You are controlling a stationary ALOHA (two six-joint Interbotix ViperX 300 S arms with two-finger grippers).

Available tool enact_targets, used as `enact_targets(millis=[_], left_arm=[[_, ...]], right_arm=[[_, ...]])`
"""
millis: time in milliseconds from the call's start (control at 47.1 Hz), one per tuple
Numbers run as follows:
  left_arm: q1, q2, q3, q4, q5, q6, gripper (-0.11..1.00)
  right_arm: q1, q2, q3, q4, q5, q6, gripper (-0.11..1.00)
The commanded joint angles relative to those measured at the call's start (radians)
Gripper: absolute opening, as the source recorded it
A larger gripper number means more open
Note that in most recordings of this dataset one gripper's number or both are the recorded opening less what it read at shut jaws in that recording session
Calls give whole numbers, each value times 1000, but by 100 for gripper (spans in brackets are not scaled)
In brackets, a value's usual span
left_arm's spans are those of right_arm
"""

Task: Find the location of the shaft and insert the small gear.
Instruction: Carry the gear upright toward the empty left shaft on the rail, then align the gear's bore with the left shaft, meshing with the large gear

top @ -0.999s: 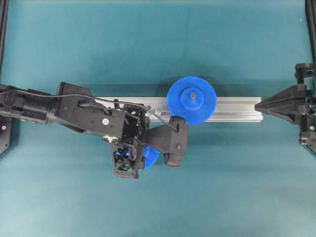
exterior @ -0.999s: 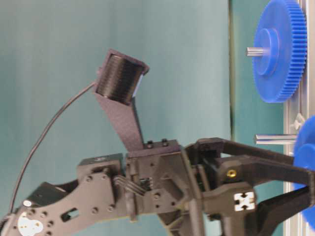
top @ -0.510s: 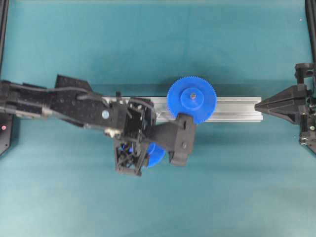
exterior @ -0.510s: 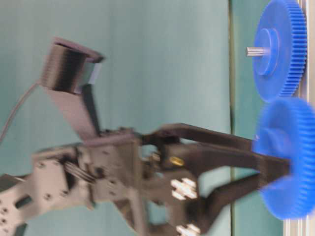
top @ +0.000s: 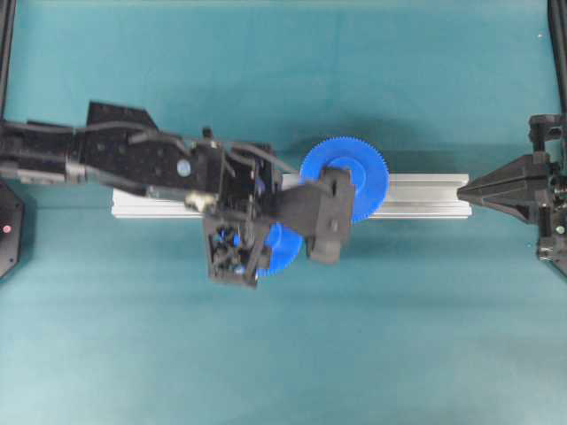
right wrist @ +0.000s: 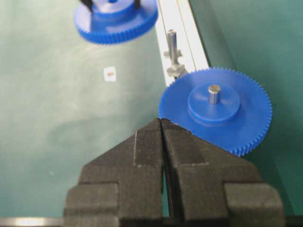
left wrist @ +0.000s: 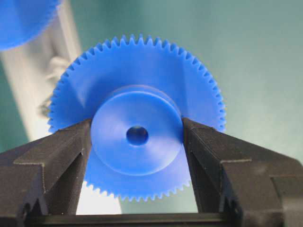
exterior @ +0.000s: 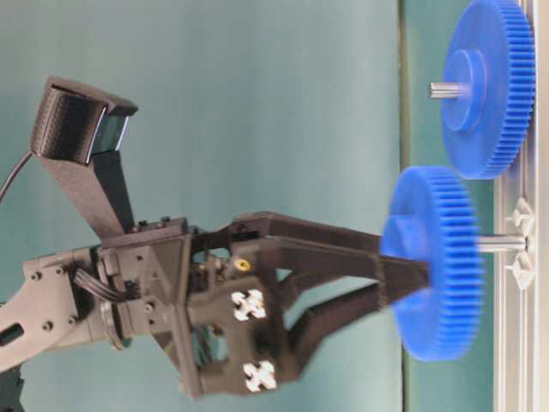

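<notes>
We see the aluminium rail (top: 416, 196) running across frame centre in the overhead view, the larger gear (top: 359, 170) seated on it right of centre. Left gripper (left wrist: 136, 137) is clamped on the small gear's (left wrist: 135, 161) hub, holding it lower right of the table-level view, off the rail. The shaft (exterior: 502, 244) stands bare beside it, not yet entered. Right gripper (right wrist: 163, 125) sits at the overhead's right edge, fingertips together, holding nothing.

Robotics lab bench: teal mat (top: 283, 71), aluminium rail (top: 416, 195) fixture, black frame posts (top: 7, 53) at edges.
</notes>
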Motion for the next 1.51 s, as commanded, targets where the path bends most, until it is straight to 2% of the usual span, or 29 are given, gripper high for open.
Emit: enact_targets(millis=[0, 212, 1487], left_arm=[[14, -48, -35, 3, 0, 11, 64], [34, -44, -41, 3, 6, 37, 64], [86, 12, -38, 3, -23, 67, 64]], right_arm=[[-3, 6, -11, 2, -6, 9, 0], [-3, 8, -11, 2, -5, 9, 0], [-3, 8, -11, 2, -5, 28, 0]])
